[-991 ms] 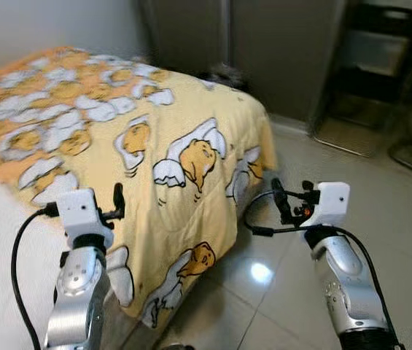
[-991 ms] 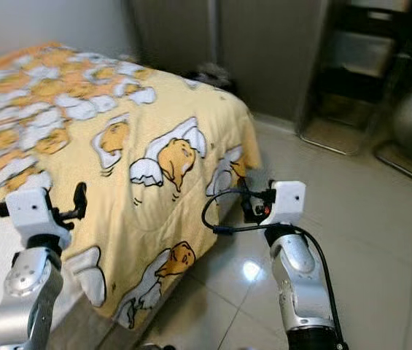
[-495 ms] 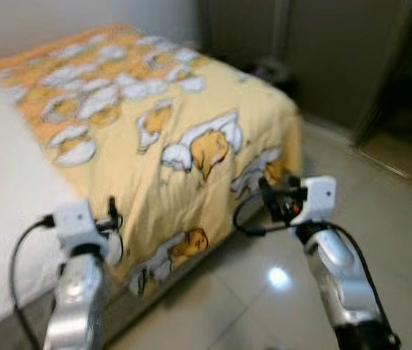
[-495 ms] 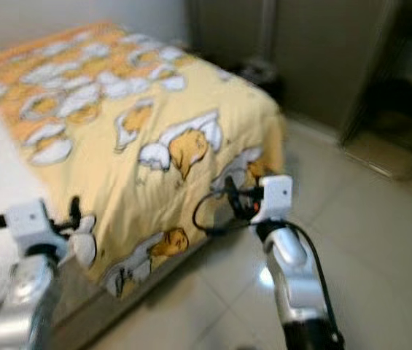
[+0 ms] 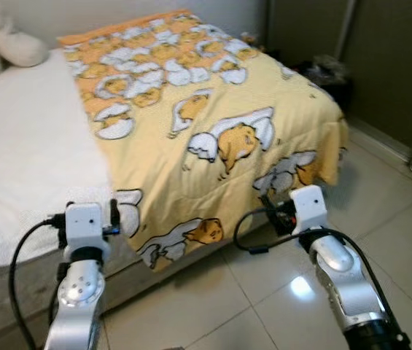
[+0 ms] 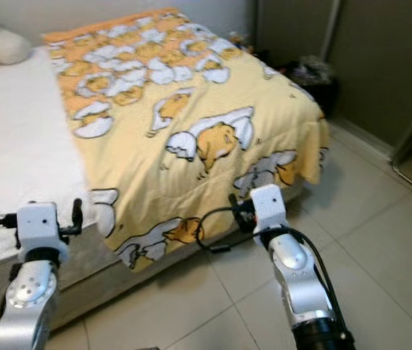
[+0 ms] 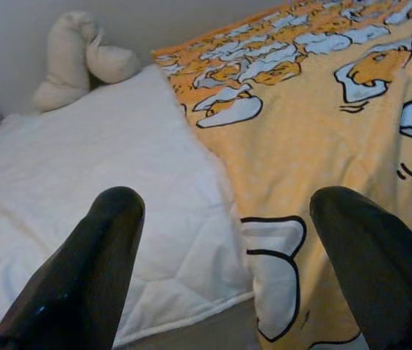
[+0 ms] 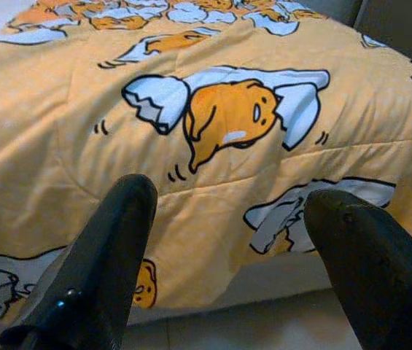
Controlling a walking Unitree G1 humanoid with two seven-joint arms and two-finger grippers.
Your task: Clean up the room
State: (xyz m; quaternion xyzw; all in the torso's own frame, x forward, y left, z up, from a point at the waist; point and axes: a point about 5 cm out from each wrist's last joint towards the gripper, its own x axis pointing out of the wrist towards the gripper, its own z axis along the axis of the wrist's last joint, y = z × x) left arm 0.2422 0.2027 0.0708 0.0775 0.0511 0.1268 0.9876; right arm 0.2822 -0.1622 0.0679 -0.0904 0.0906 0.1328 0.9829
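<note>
Stage: early going by the look of it, the robot stands at the foot corner of the bed [image 5: 16, 168] with nothing in hand, so the tidying here looks not yet begun.
Blanket: the yellow cartoon blanket [image 5: 213, 109] covers the bed's right half from about 12 o'clock down to 5 o'clock, its lower edge hanging over the side toward the tiled floor [image 5: 381, 211]; it lies crooked, leaving the white sheet bare at 9 to 10 o'clock.
Left gripper: the left gripper [image 7: 227, 270] is raised at 7 o'clock, fingers spread wide and empty, aimed where the blanket's edge meets the sheet.
Right gripper: the right gripper [image 8: 224, 255] sits at 5 o'clock just off the hanging edge, fingers wide apart, holding nothing, facing the draped blanket.
Other things: a pale plush toy [image 5: 16, 47] rests at the head of the bed near 10 o'clock; a dark heap of clutter [image 5: 326, 69] sits on the floor at 1 o'clock by the grey wardrobe [image 5: 381, 51], too blurred to name.
Left to do: judging from this, straightening the blanket and clearing that floor clutter remain.
</note>
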